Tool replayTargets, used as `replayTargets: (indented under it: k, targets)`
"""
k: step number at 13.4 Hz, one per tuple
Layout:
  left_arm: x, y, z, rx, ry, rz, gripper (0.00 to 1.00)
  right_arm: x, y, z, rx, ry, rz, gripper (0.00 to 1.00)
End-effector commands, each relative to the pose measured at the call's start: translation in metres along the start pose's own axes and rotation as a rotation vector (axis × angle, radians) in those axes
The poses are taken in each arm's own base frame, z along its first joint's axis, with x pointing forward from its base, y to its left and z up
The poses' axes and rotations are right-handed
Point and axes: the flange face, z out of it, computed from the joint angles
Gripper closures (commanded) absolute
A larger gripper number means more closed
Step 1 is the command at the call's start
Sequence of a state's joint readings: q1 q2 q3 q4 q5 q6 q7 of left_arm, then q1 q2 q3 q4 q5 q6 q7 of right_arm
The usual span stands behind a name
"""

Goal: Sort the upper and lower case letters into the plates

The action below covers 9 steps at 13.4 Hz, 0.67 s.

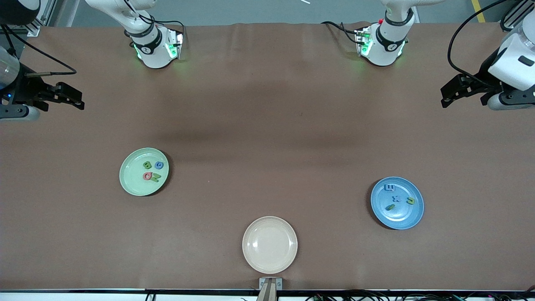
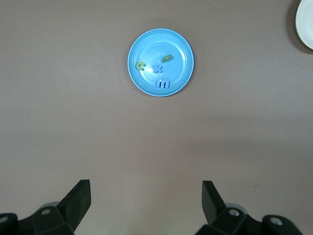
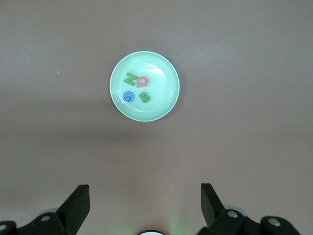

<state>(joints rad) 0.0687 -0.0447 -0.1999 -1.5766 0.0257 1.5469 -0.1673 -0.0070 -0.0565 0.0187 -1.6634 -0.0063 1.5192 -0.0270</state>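
The pale green plate [image 1: 130, 184] lies toward the right arm's end of the table and holds several letters: a pink one [image 1: 147, 176], a blue one [image 1: 159, 165] and two green ones [image 1: 147, 165]. The blue plate [image 1: 402, 220] lies toward the left arm's end with a blue m [image 1: 389, 187], a blue x [image 1: 397, 198] and two green letters [image 1: 411, 201]. My right gripper [image 1: 77, 98] hangs open and empty at its table end, looking down on the green plate [image 3: 164, 105]. My left gripper [image 1: 445, 97] hangs open and empty at the other end, over bare table, with the blue plate [image 2: 178, 49] in view.
A cream-beige plate [image 1: 270, 244] lies empty near the table's front edge, midway between the two coloured plates and nearer to the front camera; its rim [image 2: 305, 24] shows in the left wrist view. Both arm bases stand along the table's back edge. Brown tabletop [image 1: 267, 146] spreads between the plates.
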Motion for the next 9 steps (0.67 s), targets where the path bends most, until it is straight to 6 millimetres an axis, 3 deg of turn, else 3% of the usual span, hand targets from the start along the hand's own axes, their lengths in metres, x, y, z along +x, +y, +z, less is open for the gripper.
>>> replayTargets:
  k: [1, 9]
  targets:
    - [-0.0055, -0.0047, -0.0046, -0.017, 0.011, -0.014, 0.0, -0.0102, -0.0006, -0.0014, 0.035, 0.019, 0.021, 0.0]
    - [-0.0037, -0.0032, -0.0071, -0.019, 0.017, 0.009, 0.0, -0.0055, 0.0022, -0.0027, 0.035, 0.059, 0.024, 0.0]
